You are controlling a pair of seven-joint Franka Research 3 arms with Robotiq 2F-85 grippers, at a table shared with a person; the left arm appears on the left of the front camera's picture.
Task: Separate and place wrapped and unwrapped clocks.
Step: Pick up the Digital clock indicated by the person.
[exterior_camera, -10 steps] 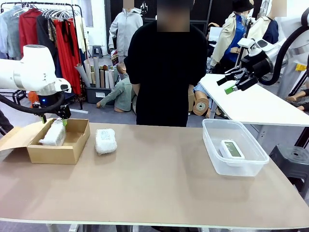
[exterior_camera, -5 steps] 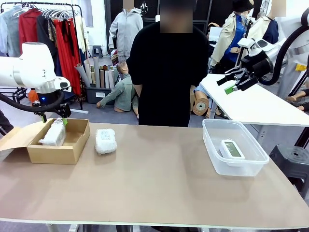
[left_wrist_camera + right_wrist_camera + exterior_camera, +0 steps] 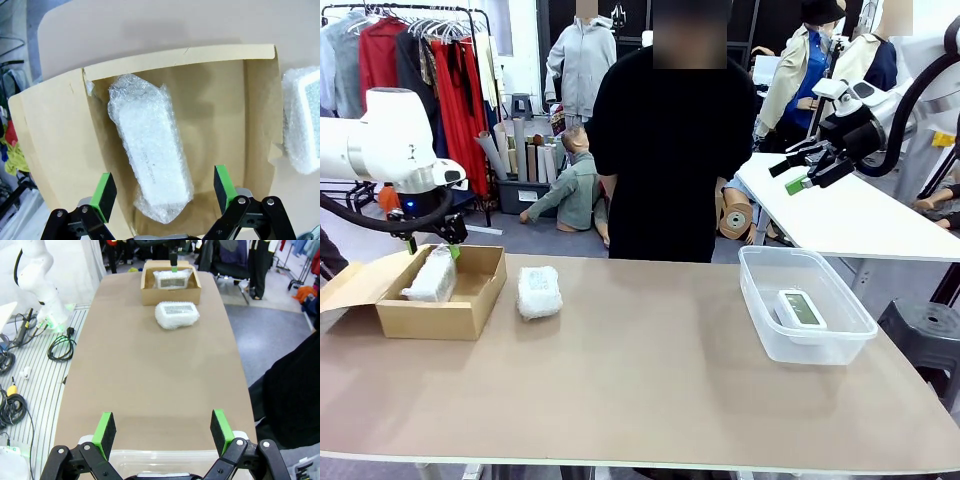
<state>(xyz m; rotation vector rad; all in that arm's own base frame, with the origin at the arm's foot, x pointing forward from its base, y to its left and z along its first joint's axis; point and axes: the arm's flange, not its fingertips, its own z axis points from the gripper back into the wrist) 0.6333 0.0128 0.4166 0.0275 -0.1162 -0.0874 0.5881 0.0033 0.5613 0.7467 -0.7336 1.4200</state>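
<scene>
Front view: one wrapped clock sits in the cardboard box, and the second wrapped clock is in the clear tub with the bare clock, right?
Not quite. The front view shows the second wrapped clock lying on the table beside the cardboard box, not in the clear tub. The rest holds: the other wrapped clock is in the box, the bare clock in the tub.
</scene>
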